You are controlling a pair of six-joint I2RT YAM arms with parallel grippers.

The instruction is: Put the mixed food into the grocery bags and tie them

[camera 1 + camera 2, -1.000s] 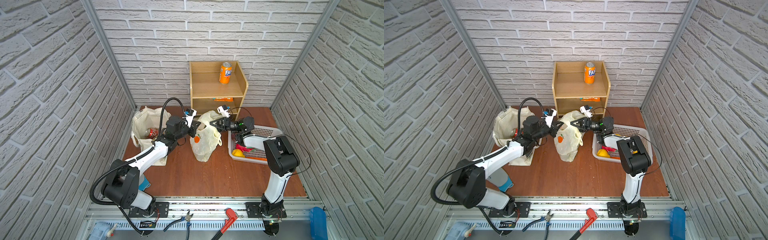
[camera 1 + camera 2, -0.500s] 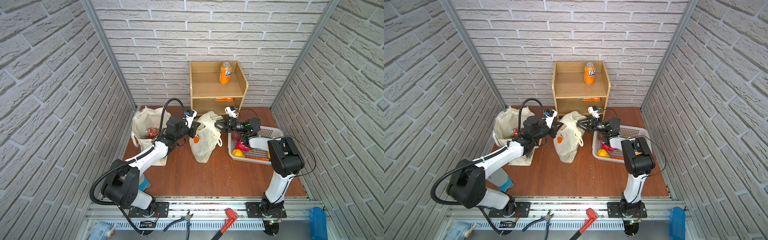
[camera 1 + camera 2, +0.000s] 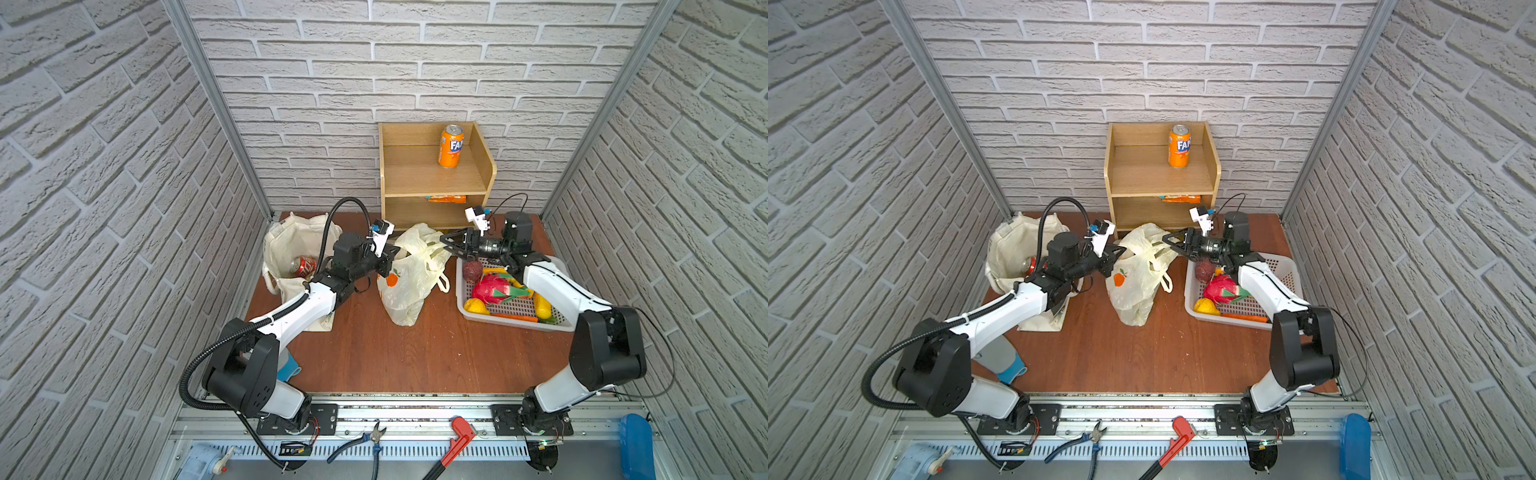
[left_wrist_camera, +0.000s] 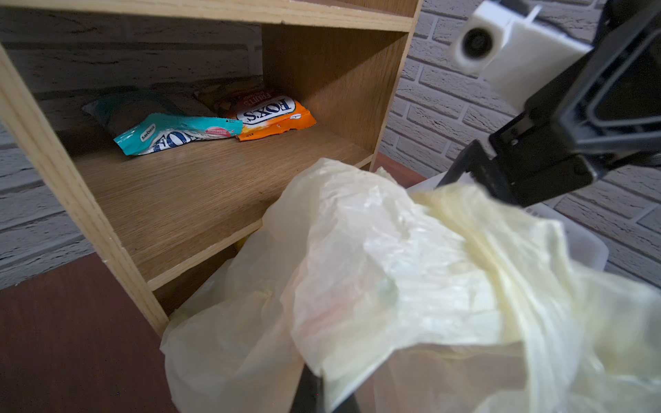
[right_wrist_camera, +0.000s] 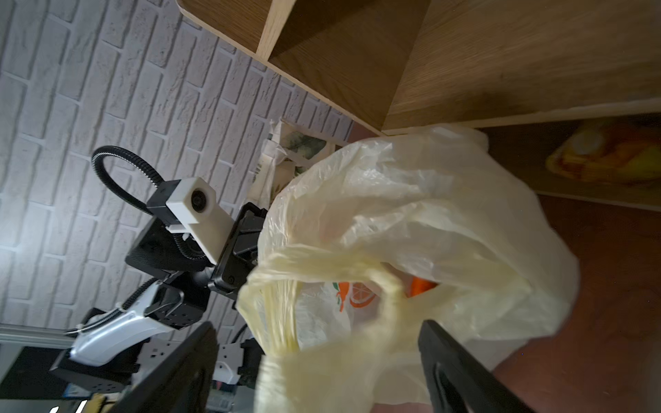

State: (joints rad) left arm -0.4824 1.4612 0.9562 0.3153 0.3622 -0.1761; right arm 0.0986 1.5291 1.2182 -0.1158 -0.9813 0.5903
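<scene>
At the left of both top views we see the cream canvas tote (image 3: pixel 291 245) standing open on the tabletop (image 3: pixel 415 357), with the red soda can (image 3: pixel 303 266) lying inside it. Just right of the tote, the left pincer (image 3: pixel 390 257) meets the left edge of the pale-yellow plastic carrier bag (image 3: pixel 411 286). Its jaws are together, clamped on a bunched strip of the bag's rim. In the left wrist view the film drapes over the pincer and hides most of it.

The bag sits slumped in the middle of the frame, with an orange fruit print on its left face and one handle loop hanging at its right side. Above it, against the back wall, stands the wooden shelf unit (image 3: pixel 486 166). An orange soda can (image 3: pixel 451 145) is upright on the upper board, and two snack packets (image 4: pixel 179 134), one teal and one orange, lie on the lower board.

Right of the bag, the right pincer (image 3: pixel 446 243) points at the bag's top edge with its jaws wide apart. In the right wrist view a twisted handle of the bag runs between the two black fingers (image 5: pixel 461 368), and we cannot tell whether either one touches it.

Further right, the white perforated basket (image 3: pixel 515 323) holds toy produce (image 3: pixel 494 289): a pink dragon fruit, a dark purple piece, yellow pieces and a carrot. The right arm passes over the basket.
</scene>
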